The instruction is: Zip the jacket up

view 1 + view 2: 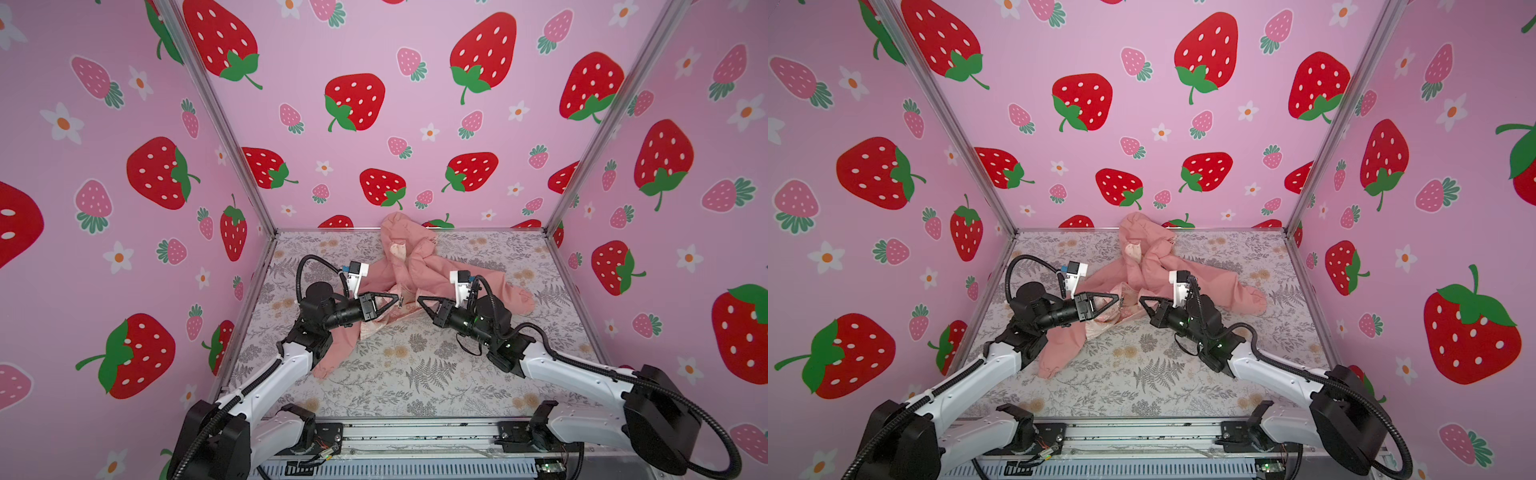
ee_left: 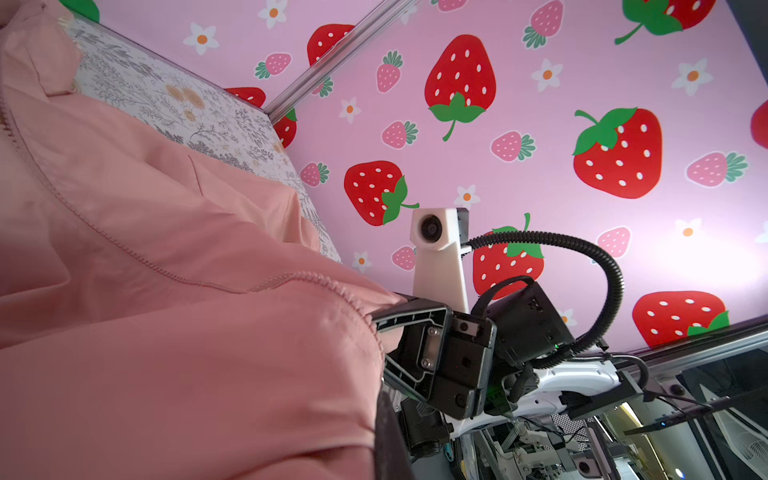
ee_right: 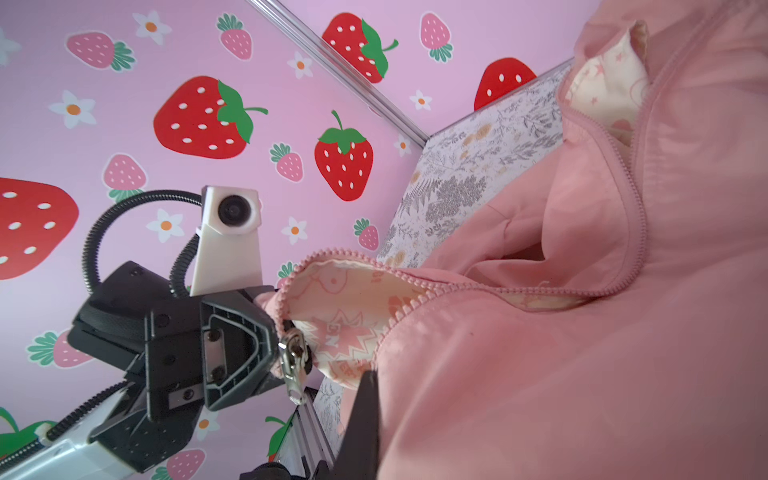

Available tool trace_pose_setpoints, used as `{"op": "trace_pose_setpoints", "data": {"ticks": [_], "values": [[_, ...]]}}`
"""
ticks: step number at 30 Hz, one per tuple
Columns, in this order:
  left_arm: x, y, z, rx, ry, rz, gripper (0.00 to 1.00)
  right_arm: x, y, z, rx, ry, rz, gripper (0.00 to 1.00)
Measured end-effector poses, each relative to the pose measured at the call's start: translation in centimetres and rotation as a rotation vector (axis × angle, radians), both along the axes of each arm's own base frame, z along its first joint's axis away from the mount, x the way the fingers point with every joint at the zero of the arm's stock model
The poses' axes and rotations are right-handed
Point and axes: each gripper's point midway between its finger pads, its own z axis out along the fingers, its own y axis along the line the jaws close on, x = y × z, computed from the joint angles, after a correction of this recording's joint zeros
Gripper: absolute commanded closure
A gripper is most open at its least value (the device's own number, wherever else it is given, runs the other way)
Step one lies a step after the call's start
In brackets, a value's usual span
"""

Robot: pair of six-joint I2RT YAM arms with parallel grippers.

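Observation:
The salmon-pink jacket [image 1: 432, 266] [image 1: 1154, 270] lies crumpled mid-table, hood toward the back wall, one sleeve trailing right and one toward the front left. Its front is open; the right wrist view shows cream printed lining [image 3: 345, 299] between two separate rows of zipper teeth. My left gripper [image 1: 398, 300] [image 1: 1119, 300] [image 3: 276, 336] is shut on the jacket's front edge right at the metal zipper slider [image 3: 293, 361], whose pull hangs down. My right gripper [image 1: 419, 299] [image 1: 1140, 299] [image 2: 376, 322] faces it a short gap away, shut on the opposite front edge. Pink fabric [image 2: 166, 332] lies right beside both grippers' own tips in their wrist views.
The floral table cover [image 1: 415, 365] stretches out in front of the jacket. Strawberry-print walls with metal corner posts [image 1: 232, 137] close in three sides. A metal rail [image 1: 415, 432] carrying both arm bases runs along the front edge.

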Motion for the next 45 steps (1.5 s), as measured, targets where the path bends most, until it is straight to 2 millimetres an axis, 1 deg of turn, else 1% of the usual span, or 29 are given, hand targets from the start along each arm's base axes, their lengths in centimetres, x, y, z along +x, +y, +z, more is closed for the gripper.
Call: {"op": "trace_pose_setpoints", "data": {"ticks": [4,8,11,14,18,23,27,32,41,45], "values": [[0.0,-0.2,0.5,-0.026,0.003,-0.014,1.0,0.4,-0.2,1.2,0.042,-0.02,-0.008,1.0],[0.4,-0.5,0.6,-0.059,0.036,-0.025,1.0,0.3,0.3,2.5,0.104,-0.053,0.022,1.0],[0.6,-0.6,0.5,-0.079,0.063,-0.031,1.0,0.2,0.6,3.0,0.133,-0.066,0.04,1.0],[0.8,-0.8,1.0,-0.116,0.093,-0.047,1.0,0.1,1.0,3.9,0.179,-0.093,0.064,1.0],[1.0,-1.0,1.2,-0.153,0.139,-0.056,1.0,-0.1,1.2,4.7,0.219,-0.108,0.079,1.0],[1.0,-1.1,2.5,-0.199,0.154,-0.077,1.0,-0.3,1.0,6.2,0.281,-0.135,0.088,1.0],[1.0,-1.2,3.2,-0.224,0.154,-0.088,1.0,-0.3,1.2,6.3,0.305,-0.129,0.095,1.0],[0.8,-1.2,3.7,-0.239,0.153,-0.098,1.0,-0.1,1.5,5.9,0.324,-0.108,0.104,1.0],[0.9,-1.3,3.9,-0.257,0.158,-0.114,1.0,0.2,2.0,5.5,0.357,-0.081,0.115,1.0],[0.7,-1.3,4.1,-0.264,0.155,-0.123,1.0,0.1,1.9,6.0,0.379,-0.087,0.117,1.0]]}}
